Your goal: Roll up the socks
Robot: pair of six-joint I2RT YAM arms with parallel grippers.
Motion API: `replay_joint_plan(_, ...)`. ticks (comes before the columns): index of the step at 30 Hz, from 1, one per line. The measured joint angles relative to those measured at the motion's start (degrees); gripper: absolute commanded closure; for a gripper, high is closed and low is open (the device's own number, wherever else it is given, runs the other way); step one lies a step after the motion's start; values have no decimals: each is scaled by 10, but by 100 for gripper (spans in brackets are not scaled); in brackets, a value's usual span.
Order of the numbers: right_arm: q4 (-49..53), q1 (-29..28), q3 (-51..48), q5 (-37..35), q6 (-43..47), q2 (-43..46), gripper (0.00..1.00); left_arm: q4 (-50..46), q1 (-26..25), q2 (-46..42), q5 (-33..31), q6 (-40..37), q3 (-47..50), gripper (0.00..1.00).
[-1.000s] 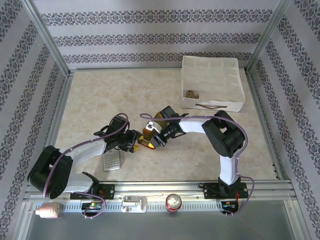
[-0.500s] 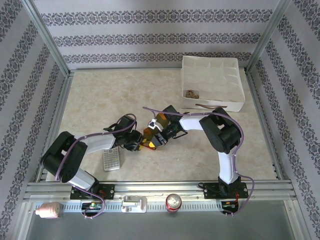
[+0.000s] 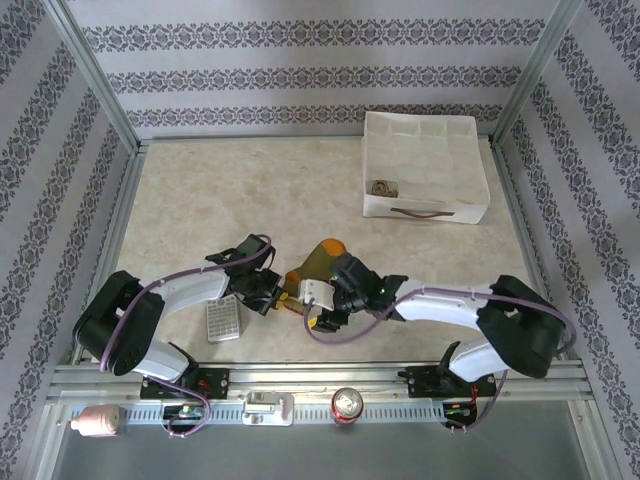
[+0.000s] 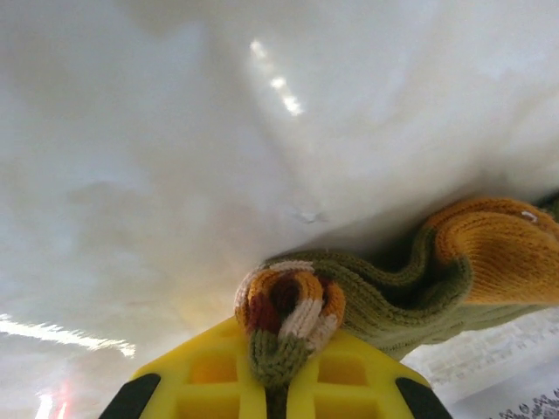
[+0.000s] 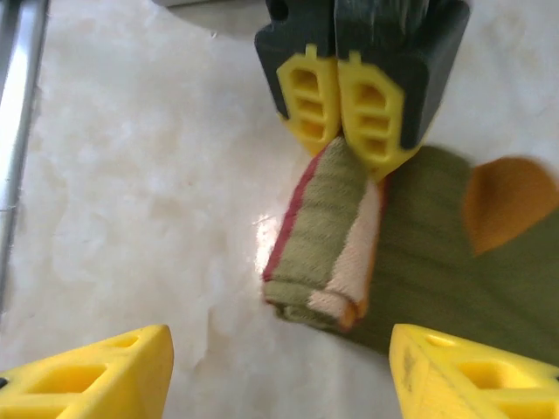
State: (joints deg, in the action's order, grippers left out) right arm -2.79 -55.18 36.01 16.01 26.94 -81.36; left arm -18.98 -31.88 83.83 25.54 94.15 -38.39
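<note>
While the left pincer [image 5: 348, 144] clamps the rolled, striped olive knit sock [image 5: 323, 236], the right pincer [image 5: 279, 340] gapes apart.

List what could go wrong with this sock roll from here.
1. The left gripper pinches only one end of the sock roll, and the right gripper is open and off it, so the roll could loosen.
2. The calculator lies close by the left gripper and may get knocked.
</note>
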Motion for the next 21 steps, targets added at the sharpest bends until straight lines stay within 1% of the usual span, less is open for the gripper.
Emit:
replay_joint_plan(3, -35, -57, 0, -102, 45, 0, 33, -18, 0, 1, 8, 0, -3, 100)
replay_joint_plan(6, -57, -106, 2, -178, 76, -19, 35, -31, 0, 8, 14, 0, -11, 100)
replay_joint_plan(9, -61, -139, 22, -229, 97, -65, 38, -40, 0, 14, 17, 0, -19, 100)
replay_joint_plan(12, -61, -154, 48, -261, 110, -110, 44, -47, 0, 17, 17, 0, -24, 100)
replay_joint_plan(14, -61, -155, 65, -281, 112, -137, 52, -48, 0, 18, 17, 0, -25, 100)
replay_joint_plan(18, -60, -152, 90, -319, 111, -180, 82, -49, 0, 18, 17, -1, -25, 100)
replay_joint_plan(21, -52, -146, 96, -320, 103, -183, 97, -50, 1, 18, 11, -2, -26, 100)
